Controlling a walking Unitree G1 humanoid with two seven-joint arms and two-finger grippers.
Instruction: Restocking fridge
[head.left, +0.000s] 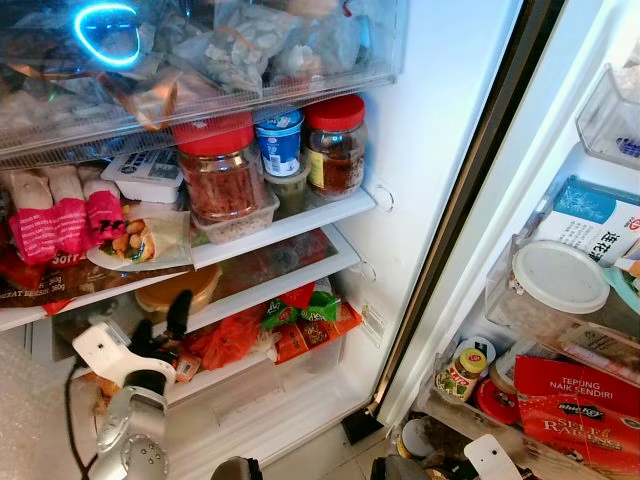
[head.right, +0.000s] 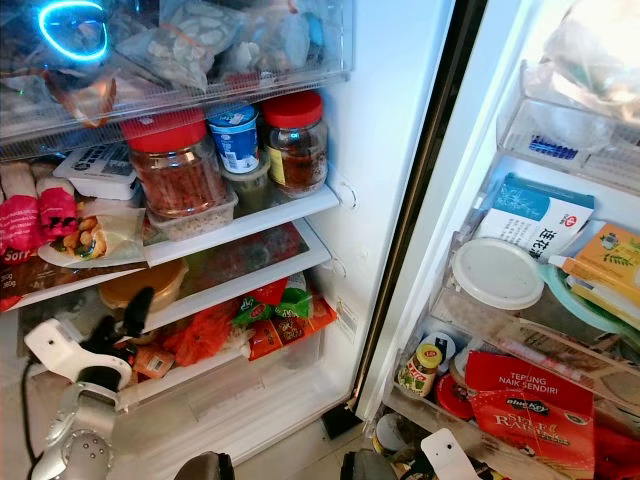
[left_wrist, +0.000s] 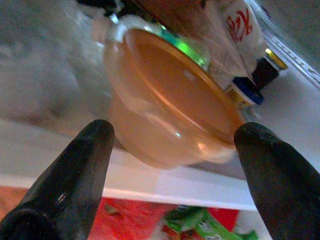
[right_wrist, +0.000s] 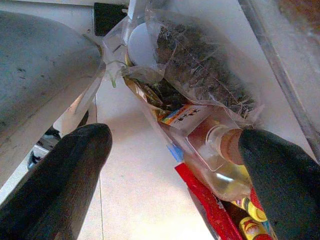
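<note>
Reaching up from lower left in the eye views, left gripper sits at the lower glass shelf of the open fridge, fingers spread, just in front of an orange lidded tub. Left wrist view: tub sits on the shelf between the open fingers, not touched. Right wrist view: right gripper open, hovering over a clear bottle and bagged goods above tiled floor.
</note>
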